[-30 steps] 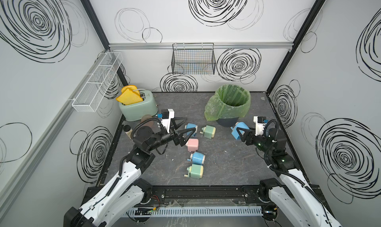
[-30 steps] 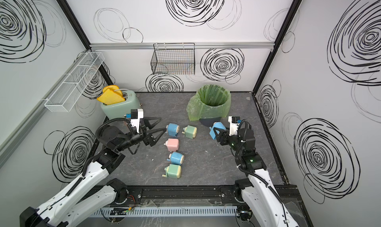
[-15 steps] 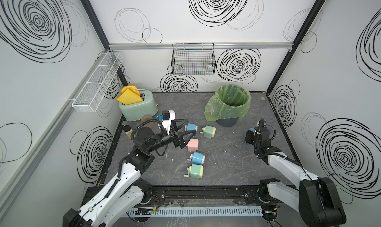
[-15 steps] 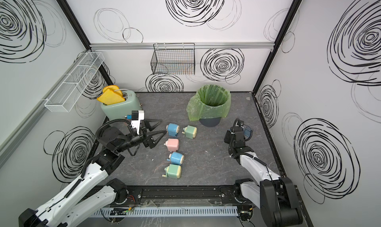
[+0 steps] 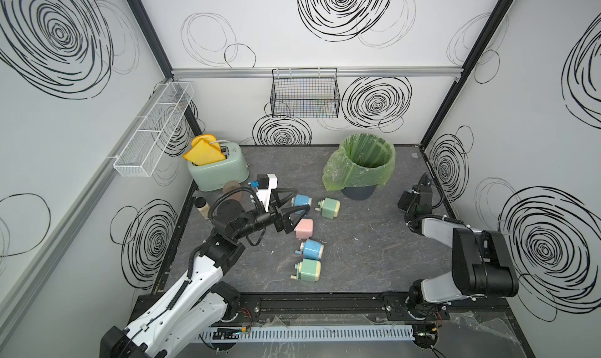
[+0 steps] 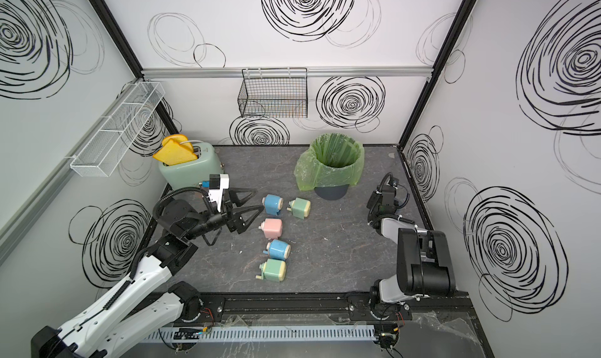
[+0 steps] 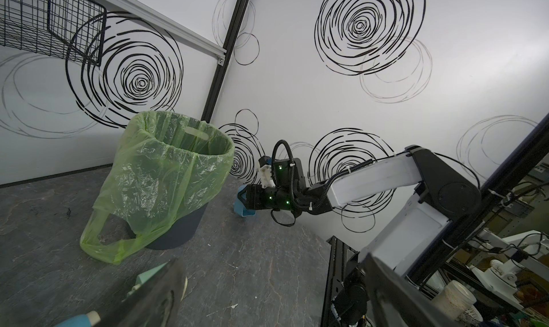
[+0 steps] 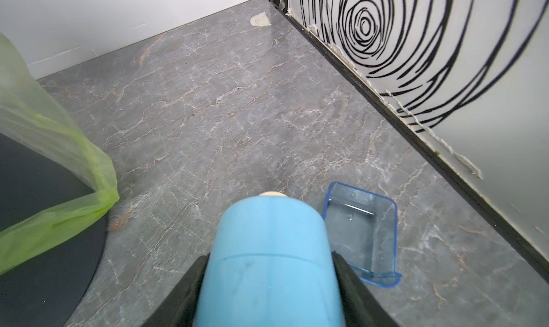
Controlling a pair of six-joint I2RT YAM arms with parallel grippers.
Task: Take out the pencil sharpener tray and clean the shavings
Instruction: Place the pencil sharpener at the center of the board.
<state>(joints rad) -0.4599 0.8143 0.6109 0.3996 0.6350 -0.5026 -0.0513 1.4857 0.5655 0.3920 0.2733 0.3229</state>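
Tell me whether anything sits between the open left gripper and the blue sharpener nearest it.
Nothing visible does. The left gripper, jaws open, hangs high above the table, well away from the nearest blue sharpener with only air between; the pink sharpener lies beside, off that line.

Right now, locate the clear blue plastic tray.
In the right wrist view, the tray lies on the grey tabletop, between the light blue sharpener in the right gripper and the robot's right-hand wall.
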